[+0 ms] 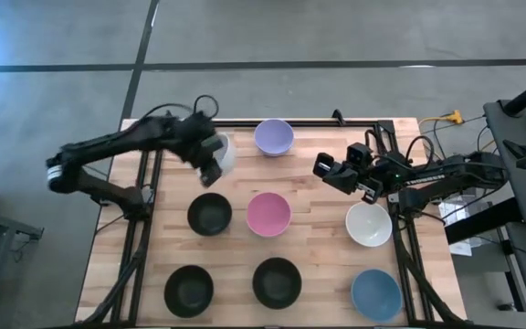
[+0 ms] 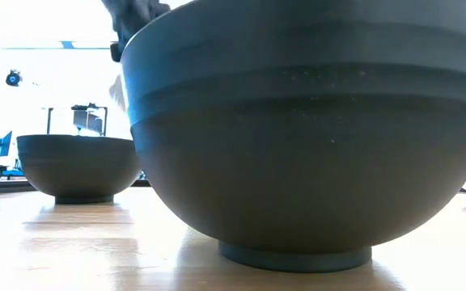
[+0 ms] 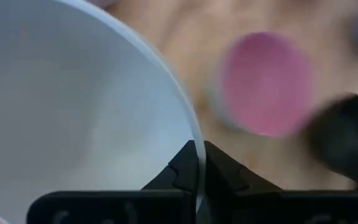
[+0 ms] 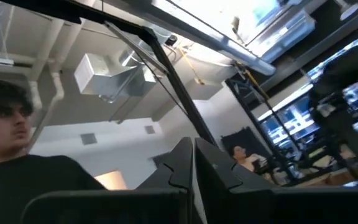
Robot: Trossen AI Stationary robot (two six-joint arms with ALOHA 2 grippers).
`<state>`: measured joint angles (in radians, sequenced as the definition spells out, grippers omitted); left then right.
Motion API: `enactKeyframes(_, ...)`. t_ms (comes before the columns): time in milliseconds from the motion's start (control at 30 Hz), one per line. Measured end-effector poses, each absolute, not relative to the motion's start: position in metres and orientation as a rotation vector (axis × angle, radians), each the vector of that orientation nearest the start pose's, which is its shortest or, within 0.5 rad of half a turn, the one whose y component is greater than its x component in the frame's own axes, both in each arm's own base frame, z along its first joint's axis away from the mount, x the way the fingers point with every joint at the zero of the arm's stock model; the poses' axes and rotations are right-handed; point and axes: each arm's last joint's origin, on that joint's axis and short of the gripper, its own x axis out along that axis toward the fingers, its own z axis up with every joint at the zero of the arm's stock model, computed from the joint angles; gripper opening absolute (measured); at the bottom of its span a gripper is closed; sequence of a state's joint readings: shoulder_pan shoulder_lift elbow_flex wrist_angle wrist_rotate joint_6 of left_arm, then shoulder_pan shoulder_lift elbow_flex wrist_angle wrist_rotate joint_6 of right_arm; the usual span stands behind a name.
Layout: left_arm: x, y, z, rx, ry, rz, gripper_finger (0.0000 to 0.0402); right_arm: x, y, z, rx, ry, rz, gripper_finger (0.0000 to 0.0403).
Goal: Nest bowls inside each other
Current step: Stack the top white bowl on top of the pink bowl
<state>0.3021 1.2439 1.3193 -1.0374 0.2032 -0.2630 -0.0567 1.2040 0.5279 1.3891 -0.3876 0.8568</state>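
My left gripper point(image 1: 213, 163) is over the table's far left part, shut on a white bowl point(image 1: 226, 153). A lavender bowl point(image 1: 273, 137) rests on its base at the far edge. A pink bowl point(image 1: 268, 214) sits mid-table beside a black bowl point(image 1: 209, 214). Two more black bowls point(image 1: 189, 289) point(image 1: 276, 281) and a blue bowl point(image 1: 375, 294) stand along the near edge. A cream-white bowl point(image 1: 369, 225) sits at the right. My right gripper point(image 1: 321, 167) hovers shut above the table's right part, touching nothing. No mint green bowl is in view. My left gripper pinches the white bowl's rim point(image 3: 191, 134), one finger inside the bowl and one outside. The fingers point(image 3: 179, 168) come from above, slanting down. The bowl is clear of the table.
The low view is nearly filled by one near black bowl point(image 2: 306, 137), with a second black bowl point(image 2: 79, 166) to its left. Bare wood lies between the bowls and in the far right corner point(image 1: 400, 137). A person shows in the right wrist view point(image 4: 17, 130), beyond the table.
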Motion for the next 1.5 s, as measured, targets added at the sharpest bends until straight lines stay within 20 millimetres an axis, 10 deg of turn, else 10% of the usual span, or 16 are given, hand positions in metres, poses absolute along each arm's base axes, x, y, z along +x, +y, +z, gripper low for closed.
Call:
enactKeyframes(333, 0.238, -0.034, 0.395, -0.582, 0.499, -0.141, 0.0000, 0.220, -0.008, 0.298, 0.797, -0.544, 0.476, 0.0013)
enactKeyframes(600, 0.269, -0.092, 0.392, -0.368, 0.449, -0.157, 0.0000, 0.224, -0.012, 0.310, 0.812, -0.601, 0.395, 0.0013)
enactKeyframes(1033, 0.315, -0.090, 0.361, 0.163, 1.140, -0.081, 0.0000, 0.200, 0.001, 0.328, 0.844, -0.767, 0.310, 0.0013)
enactKeyframes(1500, 0.383, -0.093, 0.303, 0.450, 1.333, -0.171, 0.0000, 0.157, 0.062, 0.347, 0.696, -0.834, 0.131, 0.0013)
